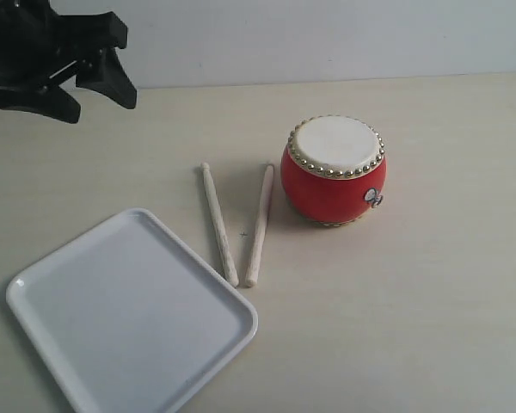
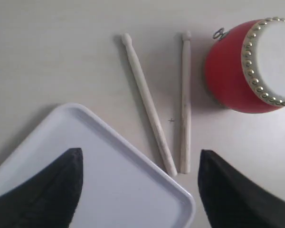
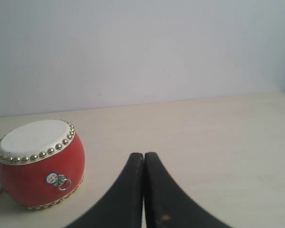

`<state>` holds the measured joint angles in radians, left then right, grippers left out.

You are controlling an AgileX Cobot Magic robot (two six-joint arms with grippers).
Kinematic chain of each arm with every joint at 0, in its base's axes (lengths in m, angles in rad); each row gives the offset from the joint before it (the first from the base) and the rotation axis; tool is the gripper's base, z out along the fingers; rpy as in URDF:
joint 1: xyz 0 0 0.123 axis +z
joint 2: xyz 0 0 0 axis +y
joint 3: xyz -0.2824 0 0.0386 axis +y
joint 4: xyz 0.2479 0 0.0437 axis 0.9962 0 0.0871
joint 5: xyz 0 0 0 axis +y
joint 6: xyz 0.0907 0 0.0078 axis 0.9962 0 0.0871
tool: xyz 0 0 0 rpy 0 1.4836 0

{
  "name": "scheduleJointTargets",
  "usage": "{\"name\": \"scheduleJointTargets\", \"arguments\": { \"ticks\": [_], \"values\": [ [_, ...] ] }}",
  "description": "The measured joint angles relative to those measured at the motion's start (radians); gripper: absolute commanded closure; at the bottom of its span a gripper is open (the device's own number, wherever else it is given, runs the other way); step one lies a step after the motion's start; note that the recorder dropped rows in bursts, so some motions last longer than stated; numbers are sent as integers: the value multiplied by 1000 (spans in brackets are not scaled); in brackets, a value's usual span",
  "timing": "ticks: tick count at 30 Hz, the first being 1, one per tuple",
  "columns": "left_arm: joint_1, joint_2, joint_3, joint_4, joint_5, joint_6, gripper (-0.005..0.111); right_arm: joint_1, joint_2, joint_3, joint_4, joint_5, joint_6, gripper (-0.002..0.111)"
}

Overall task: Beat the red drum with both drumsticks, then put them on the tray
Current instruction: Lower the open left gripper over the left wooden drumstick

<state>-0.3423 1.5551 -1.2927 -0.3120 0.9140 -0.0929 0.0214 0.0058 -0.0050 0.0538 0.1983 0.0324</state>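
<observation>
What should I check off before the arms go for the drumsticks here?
1. Left end effector open: ok, jaws apart.
2. Right end effector open: not ok, jaws shut.
3. Drumsticks free to grasp: ok, both lie flat on the table between tray and drum.
4. Stick ends apart near the tray: cannot tell, they look almost touching.
5. Drum upright, skin clear: ok.
6. Tray clear: ok, nothing on it.

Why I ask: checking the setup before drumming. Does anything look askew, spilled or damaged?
Nothing is damaged or spilled. The red drum stands upright. The two drumsticks lie in a V on the table, thick ends nearly meeting beside the tray, which sits skewed to the table's edge.
</observation>
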Motion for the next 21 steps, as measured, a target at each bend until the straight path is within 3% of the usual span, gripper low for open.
{"name": "scheduleJointTargets", "arguments": {
  "ticks": [3,5,10,14,21],
  "values": [
    [-9,37,0,-149,16,64,39,0,0,0,0,0,0,108],
    [-32,56,-6,-157,23,40,39,0,0,0,0,0,0,108],
    [-140,122,-101,-12,36,-150,39,0,0,0,0,0,0,108],
    [-158,214,-183,-10,70,-281,40,0,0,0,0,0,0,108],
    [-232,375,-316,8,224,-345,40,0,0,0,0,0,0,108]
  ]
}}
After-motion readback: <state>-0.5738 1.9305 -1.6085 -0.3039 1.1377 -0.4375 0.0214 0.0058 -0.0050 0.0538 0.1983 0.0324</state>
